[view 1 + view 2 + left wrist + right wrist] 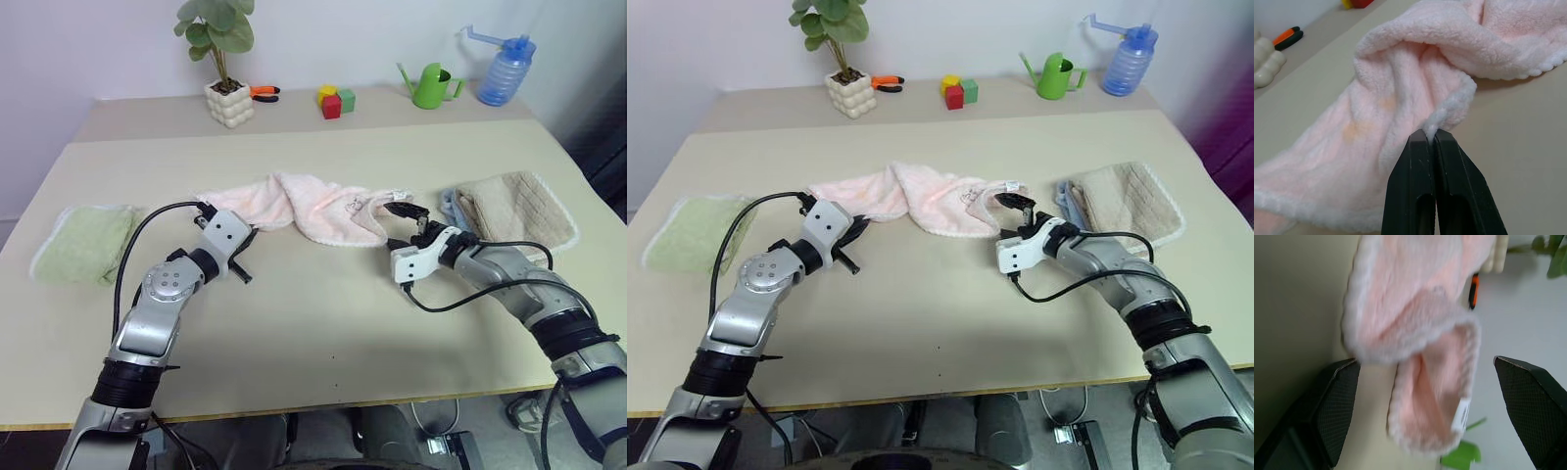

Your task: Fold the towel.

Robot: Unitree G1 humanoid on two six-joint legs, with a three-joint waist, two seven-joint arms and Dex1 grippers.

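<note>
One corner of the pink towel [313, 208] is pinched in the shut left gripper [1432, 139], so the wide-open, empty right gripper [1425, 372] should close squarely on the tagged corner between its fingers.

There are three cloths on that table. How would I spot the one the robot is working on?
Look at the middle of the table, between the two grippers. The towel lies there crumpled, the left gripper pinching its edge. It is fluffy and pale pink; the green towel lies far left, the beige towel far right.

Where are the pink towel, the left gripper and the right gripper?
pink towel [313, 208], left eye view, middle of the bunched cloth.
left gripper [1432, 139], left wrist view, fingertips pinching the towel's edge.
right gripper [1427, 367], right wrist view, gap between open fingertips.
</note>
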